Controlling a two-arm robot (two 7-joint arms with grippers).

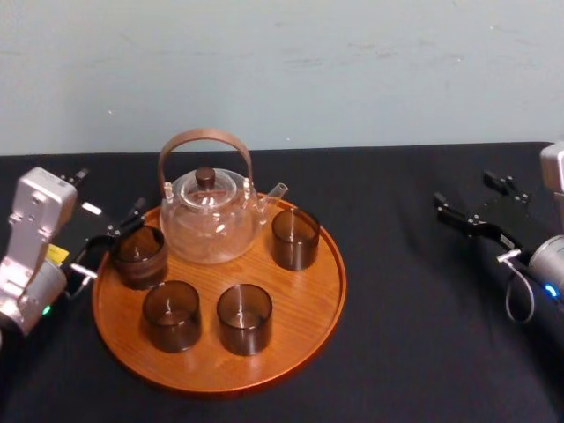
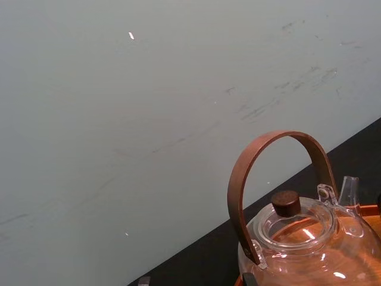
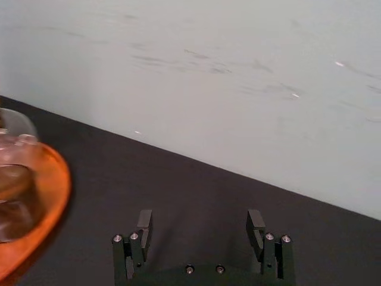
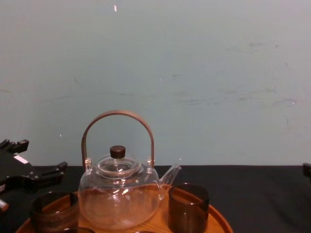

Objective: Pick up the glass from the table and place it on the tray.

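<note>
The round orange-brown wooden tray carries a clear glass teapot and several smoky brown glasses. The leftmost glass stands upright just inside the tray's left rim. My left gripper is at that glass's outer side, open, its fingers apart and not closed on the glass. In the chest view the left gripper sits just above and behind this glass. My right gripper hovers open and empty over the black table, far right of the tray; its two fingers show spread apart.
Black cloth covers the table, with a pale wall behind. The teapot's tall brown handle rises close to my left wrist. Other glasses stand at the tray's front and right.
</note>
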